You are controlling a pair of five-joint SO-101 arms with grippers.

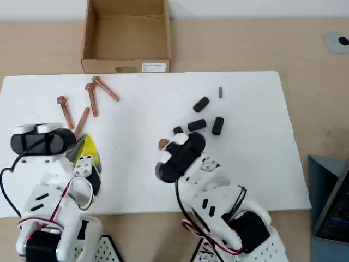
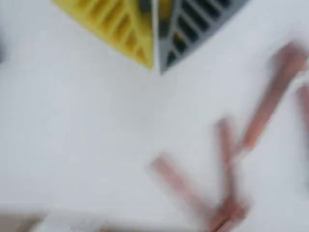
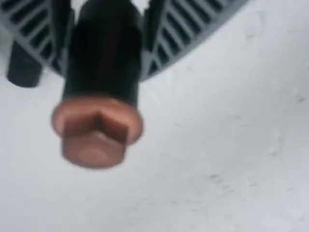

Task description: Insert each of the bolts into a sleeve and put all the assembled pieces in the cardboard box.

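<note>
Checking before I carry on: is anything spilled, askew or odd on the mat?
Nothing stands out. Loose bolts and sleeves lie flat on the mat, the cardboard box sits upright, and the right gripper holds a sleeved bolt.

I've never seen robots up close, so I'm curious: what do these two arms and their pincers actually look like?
The left arm and right arm are built of chunky white plastic segments with black parts, and thin red and black cables loop along them. The left gripper has one yellow finger and one grey finger, both wedge-shaped and ribbed. The right gripper has grey ribbed fingers.
</note>
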